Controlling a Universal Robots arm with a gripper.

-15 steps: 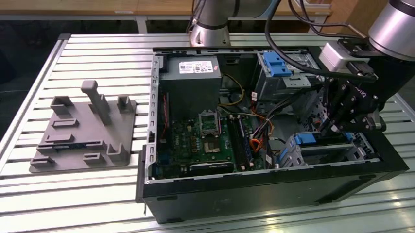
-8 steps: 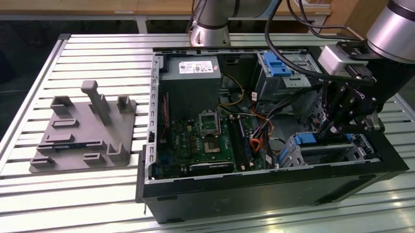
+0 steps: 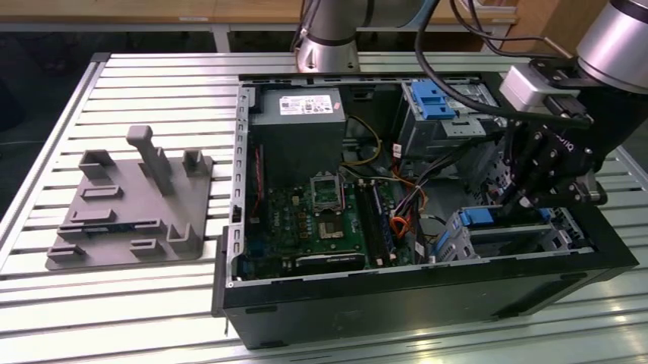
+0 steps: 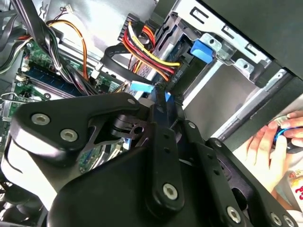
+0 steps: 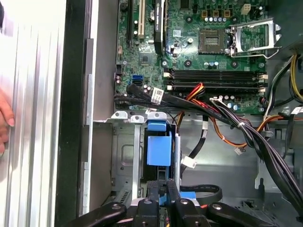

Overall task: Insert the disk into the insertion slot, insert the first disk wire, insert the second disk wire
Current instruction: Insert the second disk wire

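Slatted metal formed the desk (image 3: 152, 303), carrying an open black computer case (image 3: 405, 303) and, on the exterior view's left, a grey fixture (image 3: 132, 205). Inside lay the green motherboard (image 5: 199, 52), with the silver insertion slot (image 3: 526, 235) at the case's corner on the exterior view's right. Directly above that slot hung the end effector (image 5: 163, 194), part open at the blue-framed disk (image 5: 158, 142), whose long axis ran straight out from the fingertips into the cage. Bundled wires (image 5: 227, 118) crossed just beside it. A person's hand (image 4: 272, 146) rested outside the case wall.
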